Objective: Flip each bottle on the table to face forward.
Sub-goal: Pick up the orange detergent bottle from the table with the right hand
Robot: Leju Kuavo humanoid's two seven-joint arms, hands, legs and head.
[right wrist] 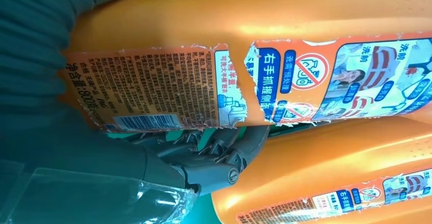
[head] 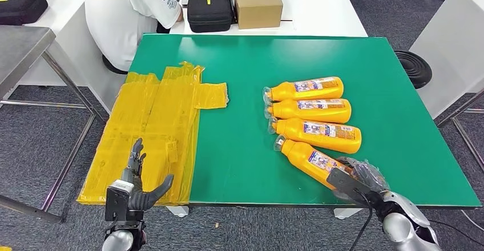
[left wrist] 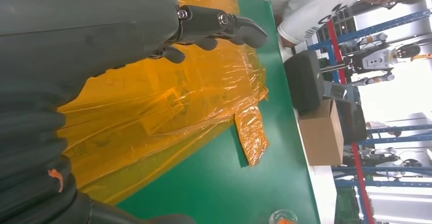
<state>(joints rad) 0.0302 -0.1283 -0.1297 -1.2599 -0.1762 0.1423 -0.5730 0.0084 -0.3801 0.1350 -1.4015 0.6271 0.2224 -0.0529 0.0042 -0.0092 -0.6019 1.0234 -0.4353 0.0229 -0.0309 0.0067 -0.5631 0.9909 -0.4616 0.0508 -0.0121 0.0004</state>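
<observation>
Nearest the camera, the right hand was clamped around the base end of the nearest bottle, fingers curled under its body; the grip looked placed to roll the bottle about its long axis. That bottle lay on its side, angled out of line near the front edge of the green table, its torn back label and barcode turned up, so by my judgement it had yet to be flipped. Three further bottles lay side by side just behind it, caps pointing left. Left hand hovered over the yellow plastic sheeting, fingers apart, holding nothing, evidently kept out of the way. A person in a white shirt sat beyond the far edge.
</observation>
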